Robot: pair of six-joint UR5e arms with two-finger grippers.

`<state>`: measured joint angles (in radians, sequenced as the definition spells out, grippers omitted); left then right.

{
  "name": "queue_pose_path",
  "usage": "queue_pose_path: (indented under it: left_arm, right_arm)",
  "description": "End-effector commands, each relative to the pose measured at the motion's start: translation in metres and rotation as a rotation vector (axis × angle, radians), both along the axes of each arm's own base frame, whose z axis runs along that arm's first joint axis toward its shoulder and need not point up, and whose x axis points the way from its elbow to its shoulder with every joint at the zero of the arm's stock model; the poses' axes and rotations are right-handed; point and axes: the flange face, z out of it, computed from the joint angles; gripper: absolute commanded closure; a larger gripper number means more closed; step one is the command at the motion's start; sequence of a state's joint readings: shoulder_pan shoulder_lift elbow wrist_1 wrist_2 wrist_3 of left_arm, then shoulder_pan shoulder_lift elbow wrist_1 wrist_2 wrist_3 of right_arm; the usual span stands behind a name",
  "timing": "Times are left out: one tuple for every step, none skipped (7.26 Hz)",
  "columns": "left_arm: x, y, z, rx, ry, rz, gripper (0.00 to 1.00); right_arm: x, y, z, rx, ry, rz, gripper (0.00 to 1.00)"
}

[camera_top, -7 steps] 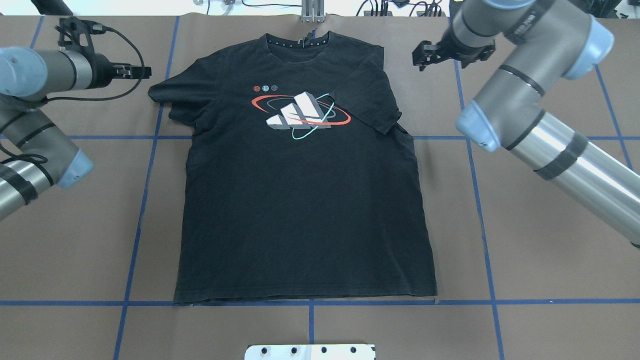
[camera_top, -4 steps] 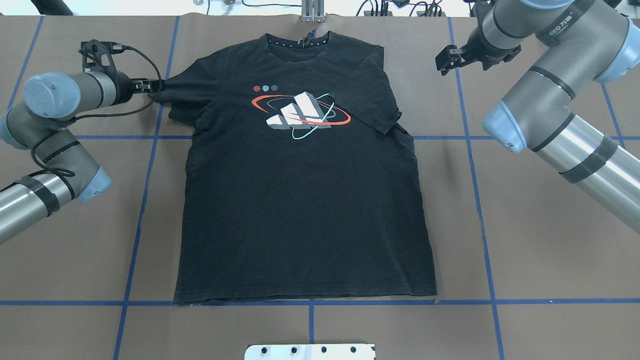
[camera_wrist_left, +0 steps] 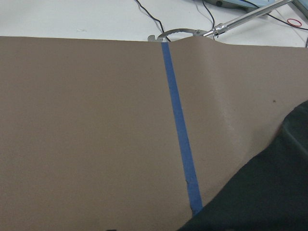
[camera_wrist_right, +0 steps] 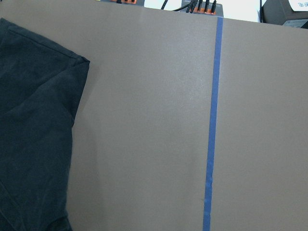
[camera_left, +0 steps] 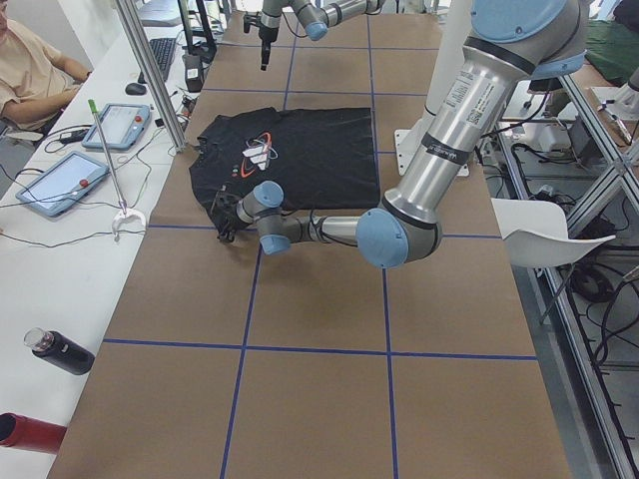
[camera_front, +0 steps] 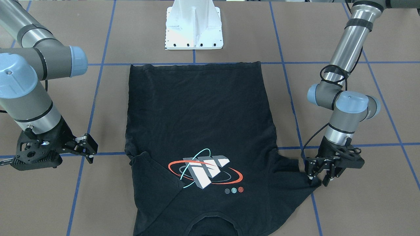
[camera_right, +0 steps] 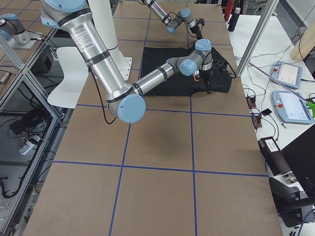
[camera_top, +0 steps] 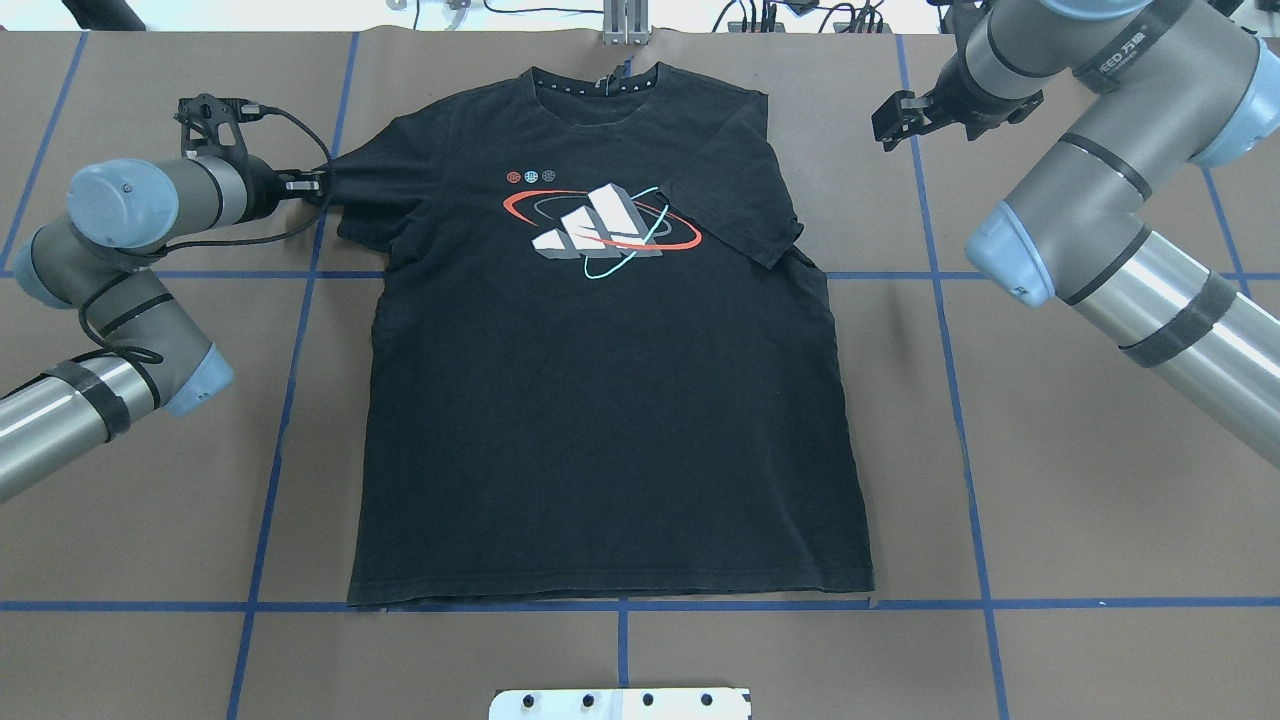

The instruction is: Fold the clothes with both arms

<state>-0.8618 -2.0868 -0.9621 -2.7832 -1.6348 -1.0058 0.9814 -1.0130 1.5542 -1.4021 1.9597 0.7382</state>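
Observation:
The black T-shirt [camera_top: 600, 400] lies flat, print side up, collar at the far edge. The sleeve on the overhead view's right is folded in over the chest [camera_top: 725, 195]. The other sleeve [camera_front: 295, 170] is spread out. My left gripper [camera_top: 316, 185] is down at that sleeve's tip, and the front-facing view shows its fingers [camera_front: 310, 176] apart, one on each side of the sleeve's edge. My right gripper [camera_top: 893, 128] hangs open and empty over bare paper, off the shirt's shoulder. Black fabric [camera_wrist_left: 269, 197] fills the left wrist view's lower right corner.
Brown paper with blue tape lines [camera_top: 940, 300] covers the table. The white pedestal base [camera_front: 193, 29] stands at the robot's side of the shirt hem. In the left side view, a side table holds tablets [camera_left: 60, 180] and bottles [camera_left: 60, 351].
My left gripper has come in from the left and reached the sleeve tip. My right arm pulled back to the right, away from the folded sleeve, then held still.

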Motion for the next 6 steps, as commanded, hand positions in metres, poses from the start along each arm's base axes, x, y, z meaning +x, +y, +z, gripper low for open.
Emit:
queue_pose_path:
  left_arm:
    - [0.001, 0.001, -0.001, 0.002, 0.001, 0.002, 1.0]
    - [0.0, 0.0, -0.006, 0.011, 0.006, 0.003, 1.0]
    - [-0.002, 0.001, -0.016, 0.029, 0.016, 0.004, 1.0]
    - [-0.006, 0.004, -0.038, 0.056, 0.042, 0.004, 1.0]
    - [-0.006, 0.004, -0.044, 0.059, 0.05, 0.002, 1.0]
    - [-0.002, 0.001, -0.063, 0.038, 0.036, 0.003, 1.0]
  right_arm:
    - [-0.002, 0.0, -0.001, 0.0, 0.0, -0.001, 0.0]
    - [-0.002, 0.0, -0.001, 0.001, 0.0, 0.001, 0.0]
    - [-0.002, 0.0, -0.002, -0.001, -0.002, 0.004, 0.0]
    - [-0.002, 0.0, -0.004, -0.001, -0.006, 0.007, 0.0]
    - [-0.002, 0.0, -0.004, -0.003, -0.006, 0.01, 0.0]
    - [-0.002, 0.0, -0.005, -0.002, -0.006, 0.01, 0.0]
